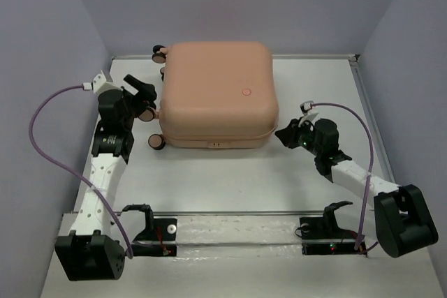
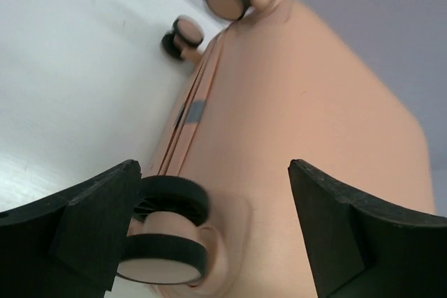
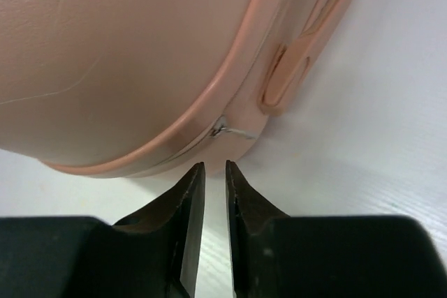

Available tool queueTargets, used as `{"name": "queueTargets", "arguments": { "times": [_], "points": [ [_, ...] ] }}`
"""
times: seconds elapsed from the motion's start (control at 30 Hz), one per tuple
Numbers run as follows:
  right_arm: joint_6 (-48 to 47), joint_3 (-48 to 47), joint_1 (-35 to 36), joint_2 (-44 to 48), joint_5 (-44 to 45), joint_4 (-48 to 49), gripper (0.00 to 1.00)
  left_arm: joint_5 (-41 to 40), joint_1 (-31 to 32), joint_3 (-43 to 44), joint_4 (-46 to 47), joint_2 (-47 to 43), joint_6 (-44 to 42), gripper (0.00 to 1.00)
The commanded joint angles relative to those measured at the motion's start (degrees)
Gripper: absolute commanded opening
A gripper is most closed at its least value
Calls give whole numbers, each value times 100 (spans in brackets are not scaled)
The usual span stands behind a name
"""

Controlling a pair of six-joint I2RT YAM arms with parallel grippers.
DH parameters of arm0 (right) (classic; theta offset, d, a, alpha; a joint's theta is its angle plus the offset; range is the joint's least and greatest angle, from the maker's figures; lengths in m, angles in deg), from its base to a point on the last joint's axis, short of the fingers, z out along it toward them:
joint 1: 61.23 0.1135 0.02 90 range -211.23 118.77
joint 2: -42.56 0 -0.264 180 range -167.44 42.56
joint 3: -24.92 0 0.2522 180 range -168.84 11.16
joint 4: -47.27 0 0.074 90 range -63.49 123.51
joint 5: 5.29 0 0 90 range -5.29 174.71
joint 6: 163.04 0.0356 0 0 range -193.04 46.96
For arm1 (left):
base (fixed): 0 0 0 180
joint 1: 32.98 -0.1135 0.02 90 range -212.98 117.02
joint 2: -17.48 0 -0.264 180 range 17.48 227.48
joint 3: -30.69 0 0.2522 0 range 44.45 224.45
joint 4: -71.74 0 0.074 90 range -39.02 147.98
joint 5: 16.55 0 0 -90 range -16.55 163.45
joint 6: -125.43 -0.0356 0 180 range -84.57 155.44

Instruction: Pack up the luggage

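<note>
**Luggage lid down, zip end at my right tips**

Position: the luggage [image 1: 216, 92] lies flat on the table [image 1: 230, 179], centre to far, shell closed, wheels on its left side.

My left claw [image 2: 213, 172]: spread wide, holding nothing. It faces the case's left side, with a near wheel [image 2: 164, 232] just inside the left finger. I can't tell if they touch.

My right claw [image 3: 215, 169]: all but closed, only a thin slit between the tips and nothing in it. It points at the near-right corner, where a small metal zip pull [image 3: 230, 130] sits just beyond the tips.

Progress, my reading: the lid is shut and the seam looks joined at this corner. Contents are hidden. How far round the zip runs is not visible, so finishing the closure may be what's left.

Markings: a small ring mark [image 1: 245, 91] on the lid and a grey tab [image 2: 196, 109] on the seam. No readable writing on either.
</note>
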Motion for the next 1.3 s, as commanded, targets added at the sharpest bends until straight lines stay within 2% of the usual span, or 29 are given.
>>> {"name": "queueTargets", "arguments": {
  "times": [0.0,0.03,0.1,0.13,0.17,0.23,0.27,0.3,0.33,0.4,0.43,0.5,0.53,0.67,0.8,0.93,1.1,1.27],
  "points": [
    [-365,55,-210,-265,-345,1239,34,-473,41,1078,71,-769,-745,99],
    [-410,29,-262,-335,-293,1248,41,-561,41,1139,-112,-867,-772,99],
    [-497,-7,-359,-397,-380,1239,46,-457,41,1079,-166,-1182,-799,99],
    [-524,-33,-464,-476,-398,1239,51,13,41,939,-79,-1280,-807,99],
    [-533,-24,-534,-511,-485,1257,51,358,58,877,-35,-1350,-825,99],
    [-507,37,-588,-652,-775,1518,52,711,521,754,18,-1517,-1070,99],
    [-498,124,-640,-818,-907,1651,53,512,1377,649,18,-1640,-1237,99],
    [-481,143,-640,-915,-934,1757,53,223,1385,596,18,-1641,-1438,98],
    [-472,169,-693,-1021,-1021,2010,53,-319,2447,491,1,-1719,-1762,98],
    [-471,117,-816,-1355,-1275,2311,53,-587,3420,350,-8,-1694,-1871,98],
    [-498,90,-816,-1408,-1512,2338,53,-667,4234,253,18,-1650,-1819,98],
    [-550,64,-816,-1443,-1637,2382,53,-1026,4968,-63,18,-1501,-1748,98],
    [-568,72,-868,-1443,-1707,2399,53,-1306,5633,-177,175,-1466,-1713,98],
    [-568,46,-869,-1557,-1576,2566,54,-1616,6613,-853,492,-1255,-1380,97],
    [-612,2,-869,-1698,-1523,2795,54,-1520,6668,-1293,940,-641,-1020,97],
    [-717,-129,-869,-1742,-1759,2699,54,-1537,6668,-1356,1292,-43,-957,96],
    [-779,-201,-869,-1734,-2033,2680,44,-1994,6650,-1005,1381,722,-957,96],
    [-867,-191,-869,-1505,-2041,2496,39,-2161,6580,-680,1416,1469,-948,96]
  ]
}}
